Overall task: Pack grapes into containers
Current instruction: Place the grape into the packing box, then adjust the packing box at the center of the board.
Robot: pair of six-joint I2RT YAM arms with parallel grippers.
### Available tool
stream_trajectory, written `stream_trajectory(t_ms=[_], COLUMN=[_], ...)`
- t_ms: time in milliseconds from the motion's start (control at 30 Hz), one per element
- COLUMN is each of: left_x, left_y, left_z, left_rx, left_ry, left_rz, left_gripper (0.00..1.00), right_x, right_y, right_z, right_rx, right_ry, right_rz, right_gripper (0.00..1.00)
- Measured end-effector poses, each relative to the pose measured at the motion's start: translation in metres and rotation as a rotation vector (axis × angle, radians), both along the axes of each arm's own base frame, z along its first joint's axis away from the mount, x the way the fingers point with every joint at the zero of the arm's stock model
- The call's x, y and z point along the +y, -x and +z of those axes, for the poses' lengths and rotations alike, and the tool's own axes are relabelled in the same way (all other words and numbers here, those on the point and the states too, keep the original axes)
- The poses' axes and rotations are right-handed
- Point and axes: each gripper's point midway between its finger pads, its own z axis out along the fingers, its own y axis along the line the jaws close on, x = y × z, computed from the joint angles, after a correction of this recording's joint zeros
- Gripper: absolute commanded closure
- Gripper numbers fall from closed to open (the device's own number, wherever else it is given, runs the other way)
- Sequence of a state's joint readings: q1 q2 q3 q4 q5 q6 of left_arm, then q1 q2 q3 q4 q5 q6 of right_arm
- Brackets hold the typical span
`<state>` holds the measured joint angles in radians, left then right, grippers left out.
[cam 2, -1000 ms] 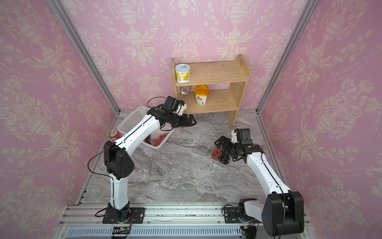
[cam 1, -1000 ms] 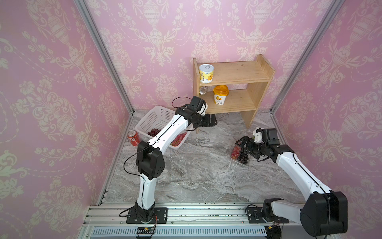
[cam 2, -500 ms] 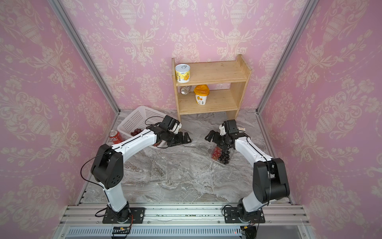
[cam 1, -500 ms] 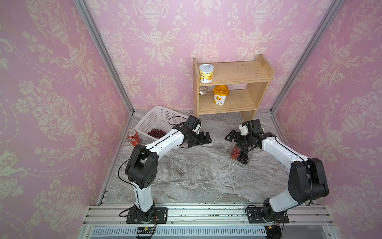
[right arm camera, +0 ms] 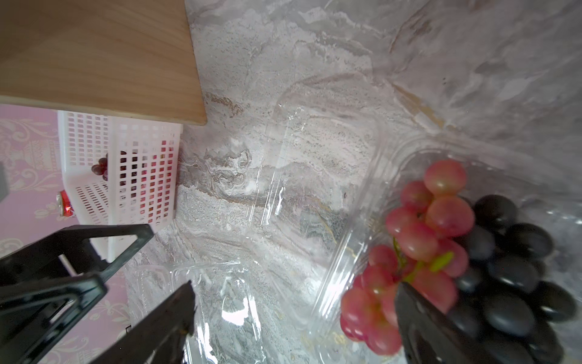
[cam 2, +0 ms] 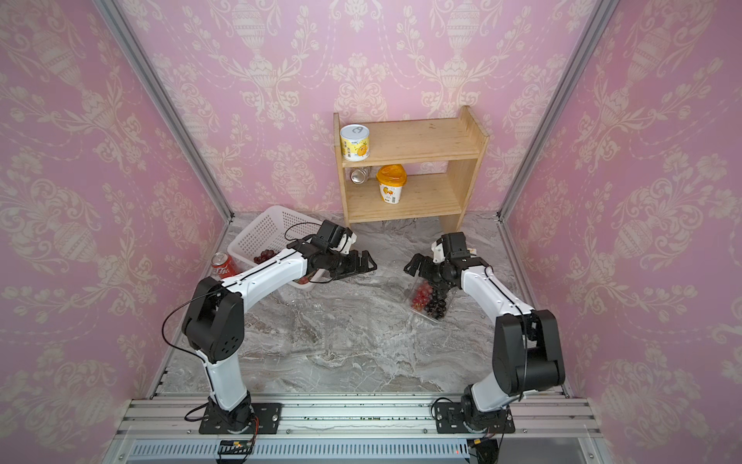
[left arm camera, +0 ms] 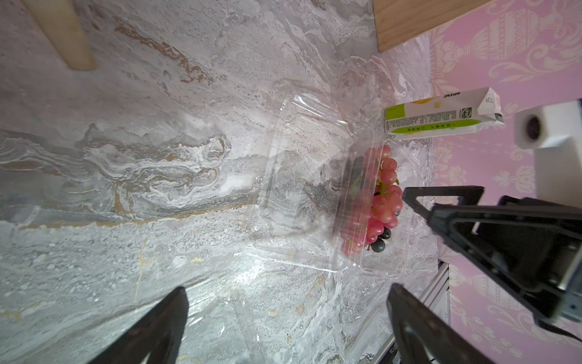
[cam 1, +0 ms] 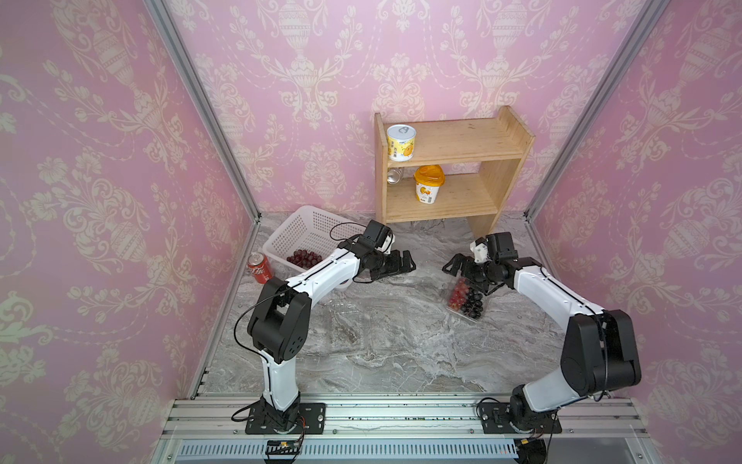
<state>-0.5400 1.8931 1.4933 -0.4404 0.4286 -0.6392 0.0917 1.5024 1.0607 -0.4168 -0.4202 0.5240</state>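
Note:
A clear container (cam 1: 475, 317) lies open on the right of the marble table, its lid (left arm camera: 299, 195) spread flat. It holds pink grapes (right arm camera: 425, 236) and black grapes (right arm camera: 510, 268). A second clear container (right arm camera: 214, 299) lies empty nearer the table's middle (cam 2: 309, 309). More dark red grapes (cam 1: 304, 257) sit in the white basket (cam 1: 309, 229). My left gripper (cam 1: 401, 263) (left arm camera: 288, 293) hovers open over bare marble between basket and filled container. My right gripper (cam 1: 455, 265) (right arm camera: 296, 290) is open above the filled container's lid edge, one finger over the pink grapes.
A wooden shelf (cam 1: 453, 160) at the back holds two yellow-labelled tubs and a jar. A red cola can (cam 1: 259, 267) stands left of the basket. A green-and-white carton (left arm camera: 441, 119) lies by the right wall. The two grippers face each other closely.
The left gripper came down from in front of the shelf toward the table's middle. The right gripper swung back and left from beside the filled container. Both stayed open.

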Motion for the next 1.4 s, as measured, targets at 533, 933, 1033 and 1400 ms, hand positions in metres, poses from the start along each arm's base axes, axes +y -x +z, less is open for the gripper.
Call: stream_trajectory(t_ms=[533, 933, 1033, 1400], left_x=[-0.010, -0.011, -0.010, -0.009], left_y=[-0.004, 0.000, 0.001, 0.003], left_z=[-0.026, -0.002, 0.006, 0.008], left_rx=[0.077, 0.036, 0.019, 0.009], left_ry=[0.016, 0.035, 0.040, 0.032], left_rz=[0.005, -0.006, -0.012, -0.027], left_gripper=[0.01, 0.01, 0.01, 0.01], right_x=[-0.105, -0.108, -0.100, -0.048], right_y=[0.069, 0.066, 0.066, 0.090], right_z=[-0.028, -0.077, -0.081, -0.087], right_rx=[0.153, 0.295, 0.303, 0.307], right_ry=[0.184, 0.215, 0.208, 0.190], right_rz=[-0.312, -0.290, -0.269, -0.184], right_gripper=[0.20, 0.44, 0.55, 0.70])
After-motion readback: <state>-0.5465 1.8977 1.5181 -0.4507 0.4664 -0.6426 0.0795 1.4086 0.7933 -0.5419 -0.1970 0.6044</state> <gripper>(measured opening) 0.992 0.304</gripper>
